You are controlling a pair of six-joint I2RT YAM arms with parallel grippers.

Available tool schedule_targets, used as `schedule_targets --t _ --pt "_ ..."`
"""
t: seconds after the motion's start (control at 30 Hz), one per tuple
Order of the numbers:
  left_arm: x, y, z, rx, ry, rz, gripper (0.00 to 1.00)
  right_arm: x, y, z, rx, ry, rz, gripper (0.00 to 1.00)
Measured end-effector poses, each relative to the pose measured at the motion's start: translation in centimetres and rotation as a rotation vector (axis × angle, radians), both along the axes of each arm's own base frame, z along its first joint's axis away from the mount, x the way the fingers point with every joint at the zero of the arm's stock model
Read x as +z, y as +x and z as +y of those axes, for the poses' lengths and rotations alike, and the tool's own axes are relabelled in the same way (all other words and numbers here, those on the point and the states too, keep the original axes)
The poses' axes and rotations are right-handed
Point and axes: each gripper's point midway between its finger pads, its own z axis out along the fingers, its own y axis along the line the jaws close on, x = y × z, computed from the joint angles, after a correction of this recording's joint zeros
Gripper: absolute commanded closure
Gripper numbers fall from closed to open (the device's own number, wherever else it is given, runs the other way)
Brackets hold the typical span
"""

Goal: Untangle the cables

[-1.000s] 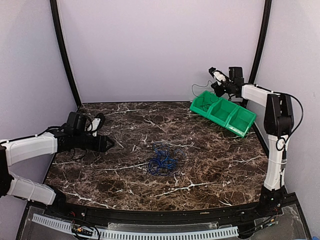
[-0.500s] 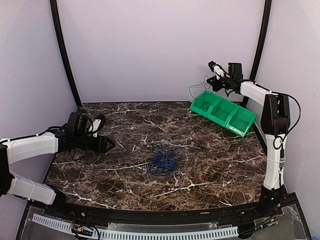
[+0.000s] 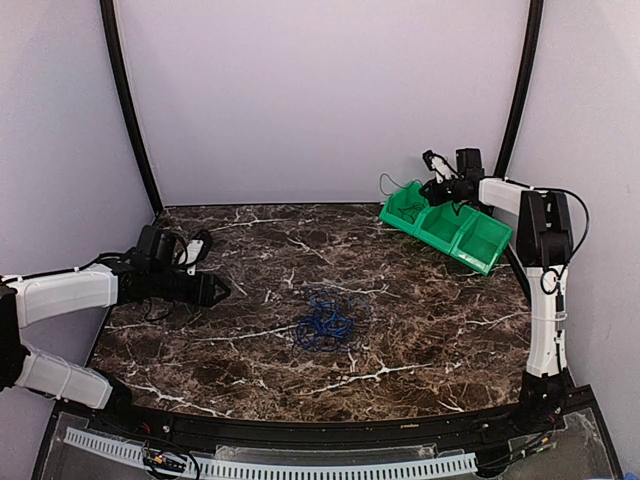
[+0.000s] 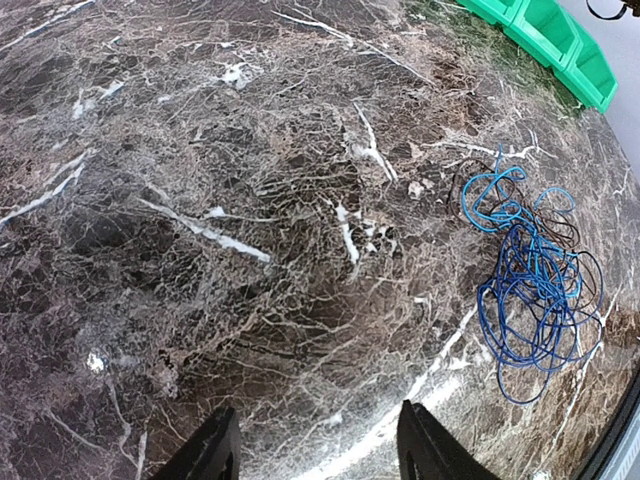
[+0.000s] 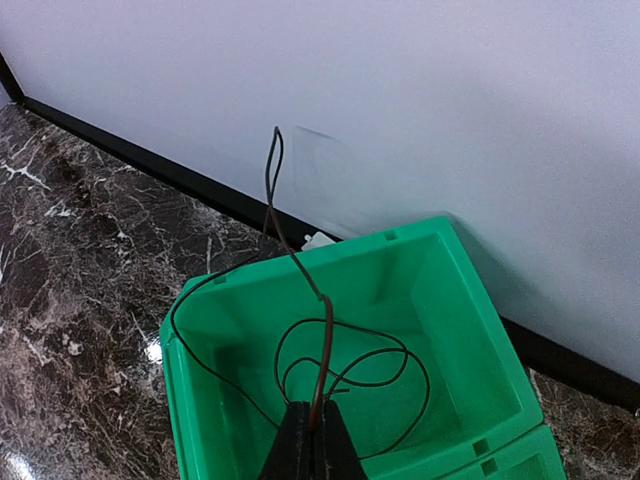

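Seen from above, the cables (image 3: 325,322) lie mid-table (image 3: 250,350), with open marble all round and the edges well away. The left claw (image 3: 222,288) hovers half open and empty, unmoved. The right claw (image 3: 433,165) has dipped lower over the green bin (image 3: 470,245).

At the left wrist, the clump's long axis runs near to far.

At the right wrist, closed jaws pinch a black wire (image 5: 268,195) that rises upright, its loops lying in the bin.

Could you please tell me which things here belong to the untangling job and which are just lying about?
Job: blue cable clump; black wire pinched in the right gripper; green bin under it, probably for freed wires; open left gripper.
Just there: marble table; plain walls.
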Motion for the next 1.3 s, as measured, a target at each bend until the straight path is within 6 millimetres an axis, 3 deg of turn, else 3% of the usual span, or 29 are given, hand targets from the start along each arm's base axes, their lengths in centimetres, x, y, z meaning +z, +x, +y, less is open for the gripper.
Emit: schedule_targets --t 0.13,0.3,0.4,0.53,0.67,0.83,0.9,1.17,1.3 --pt "0.0 0.0 0.0 0.000 0.000 0.001 0.44 -0.6 0.0 -0.6 -0.040 -0.013 0.029 0.64" --pt "0.0 0.0 0.0 -0.001 -0.001 0.001 0.44 -1.9 -1.0 -0.9 -0.037 -0.058 0.088 0.45" --pt "0.0 0.0 0.0 -0.002 -0.002 0.001 0.43 -2.2 -1.8 -0.9 -0.025 -0.105 0.107 0.40" --pt "-0.1 -0.1 -0.1 -0.006 -0.005 0.006 0.43 -0.8 -2.1 -0.9 -0.014 -0.189 0.061 0.42" --pt "-0.4 -0.1 -0.2 -0.009 -0.008 0.020 0.44 1.0 -1.5 0.5 0.008 -0.250 -0.001 0.46" --pt "-0.6 -0.2 -0.3 -0.010 -0.010 0.030 0.43 3.1 1.4 2.7 0.018 -0.251 -0.096 0.52" --pt "-0.8 -0.2 -0.3 -0.009 -0.008 0.035 0.44 2.9 2.3 3.3 0.020 -0.244 -0.118 0.53" --pt "-2.0 -0.2 -0.2 -0.007 0.007 0.070 0.43 -1.7 3.6 4.3 0.003 -0.219 -0.087 0.60" --pt "-3.3 -0.4 -0.2 -0.006 0.023 0.110 0.43 -2.2 4.7 4.4 -0.020 -0.191 -0.110 0.65"
